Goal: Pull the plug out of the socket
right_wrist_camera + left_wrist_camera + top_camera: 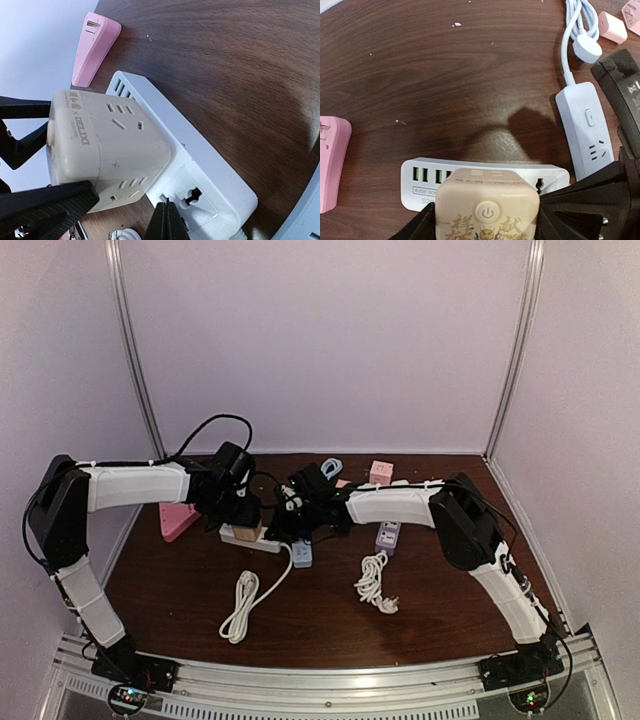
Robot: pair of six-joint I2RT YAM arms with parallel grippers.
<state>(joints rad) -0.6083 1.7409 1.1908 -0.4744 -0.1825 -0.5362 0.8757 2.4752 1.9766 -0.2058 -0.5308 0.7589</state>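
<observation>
A beige cube plug [487,205] with a power button sits in a white power strip [420,185] with green USB ports. My left gripper [487,222] is open around the cube, one black finger on each side. The cube [100,145] sits against the strip's top face [210,170]; its prongs are hidden. My right gripper [167,215] is shut, its tips pressed on the strip beside an empty outlet. From above, both grippers meet over the strip [262,542]: the left [243,512] and the right [290,520].
A pink adapter [178,520] lies left of the strip. A small white strip [587,125] with its cable [240,605] lies to the right. A purple strip [388,536], a coiled white cord [375,582] and a pink cube [381,473] lie further right.
</observation>
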